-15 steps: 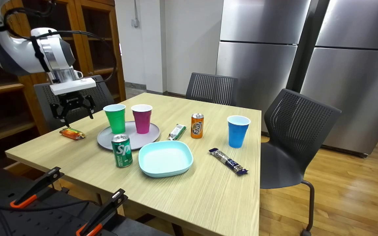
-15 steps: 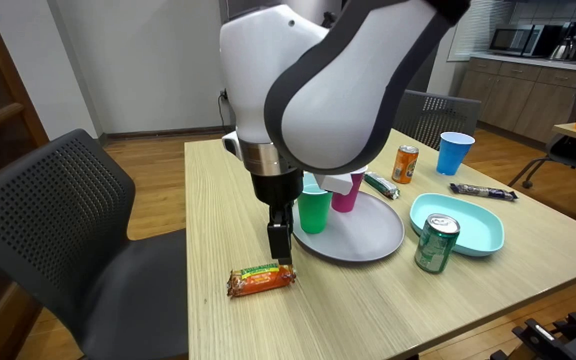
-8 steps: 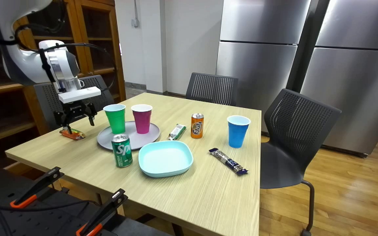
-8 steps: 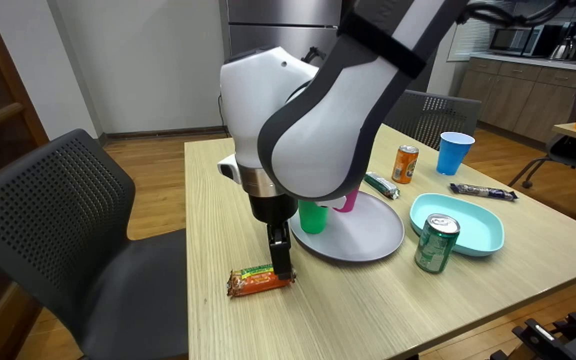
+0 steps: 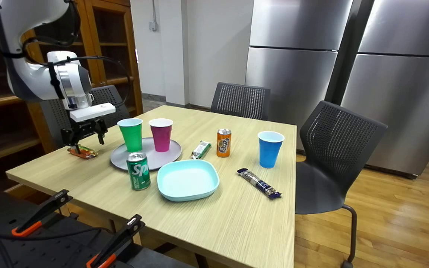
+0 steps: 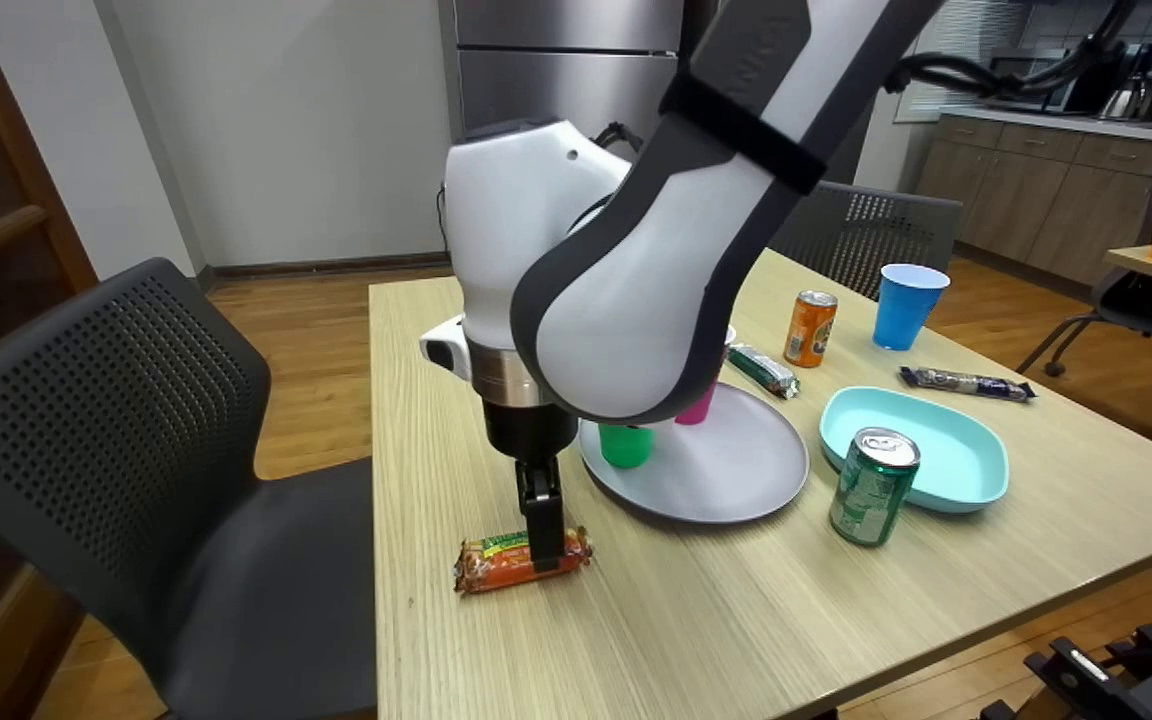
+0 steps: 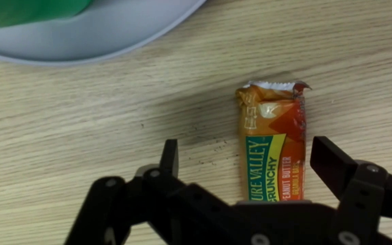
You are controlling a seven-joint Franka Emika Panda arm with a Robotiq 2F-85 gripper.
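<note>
Two black fingers point(image 7: 332, 163) of the claw point(image 7: 245, 149) stand wide apart, gripping nothing, low over the wood-grain worktop point(image 5: 229, 219). Between them in the wrist view lies a Nature Valley peanut butter granola bar point(image 7: 274, 136) — flat on the worktop near its edge, and closer to one finger than to the other. A slim gap shows on that closer side; whether a fingertip brushes the wrapper farther down, I cannot tell. Near the bar, a gray plate point(image 6: 736, 470) carries a green plastic cup point(image 5: 132, 136) and a magenta plastic cup point(image 5: 161, 136), both upright. A Sprite can point(image 5: 139, 173) stands near the plate's rim, just beside a pale turquoise dish point(image 5: 188, 180). Farther from the claw, a green-and-white wrapped snack bar point(image 5: 201, 150) lies near an upright Fanta can point(image 5: 223, 143). Farther still, in both exterior views, are a blue plastic cup point(image 5: 270, 150), standing, and a slender snack bar point(image 5: 259, 183) with dark blue wrapper ends — lying flat.
</note>
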